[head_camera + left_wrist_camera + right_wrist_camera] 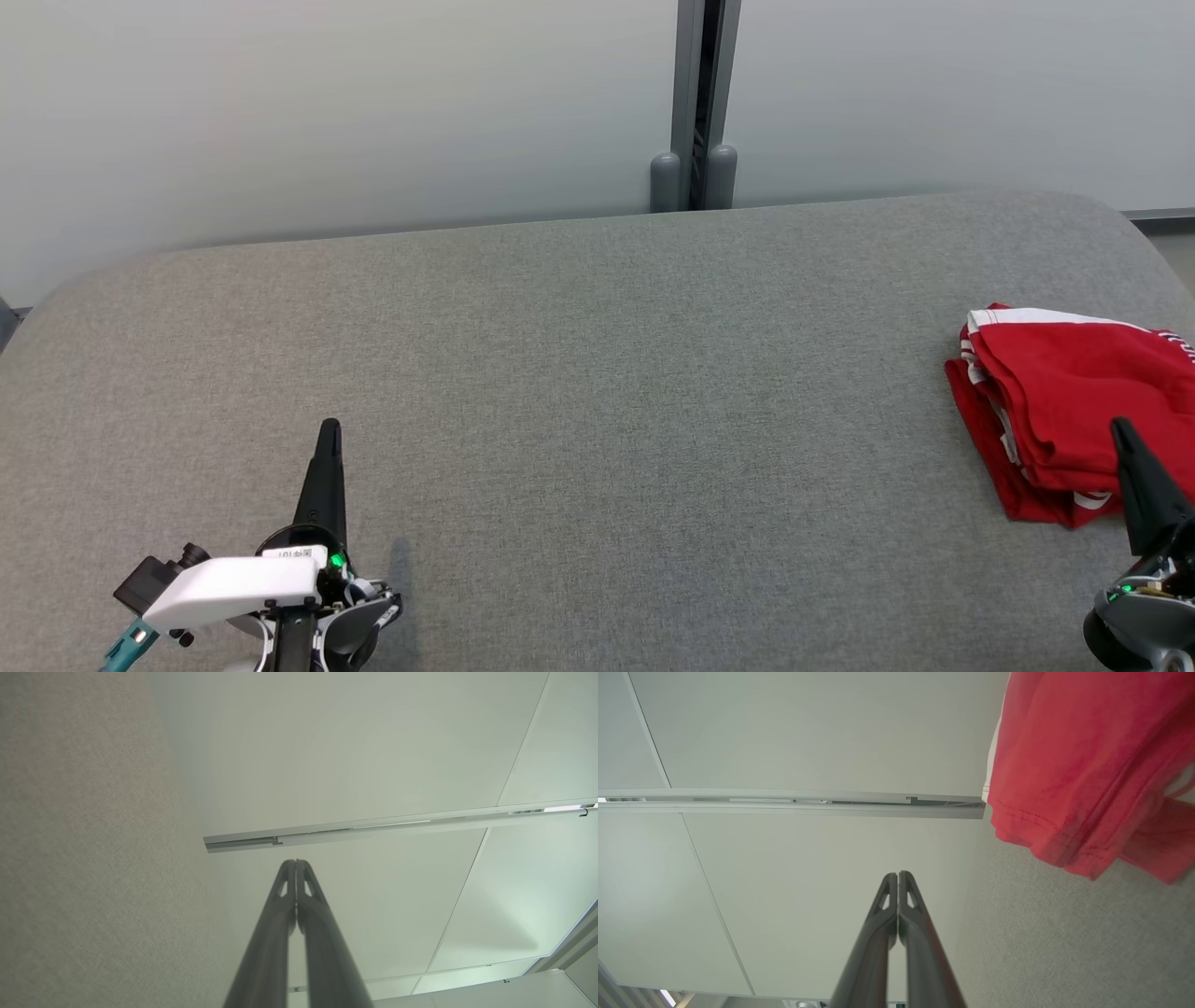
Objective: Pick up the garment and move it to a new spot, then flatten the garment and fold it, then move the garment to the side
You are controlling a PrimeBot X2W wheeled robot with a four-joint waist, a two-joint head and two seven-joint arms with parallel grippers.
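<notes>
A red garment [1064, 411] with white trim lies folded in a compact stack at the right edge of the grey padded surface [597, 401]. My right gripper [1120, 431] is shut and empty, its tip over the garment's near corner in the head view. In the right wrist view the shut right gripper [898, 875] points past the garment [1083, 765], which lies apart from it at the upper right. My left gripper [330, 429] is shut and empty at the lower left, far from the garment. The left wrist view has that left gripper [296, 862] closed, fingertips together.
A pale wall panel [336, 112] stands behind the surface, with a dark vertical joint and two grey posts [693, 177] at the back middle. The surface's rounded far corners curve off at left and right. Bare grey fabric stretches between the two grippers.
</notes>
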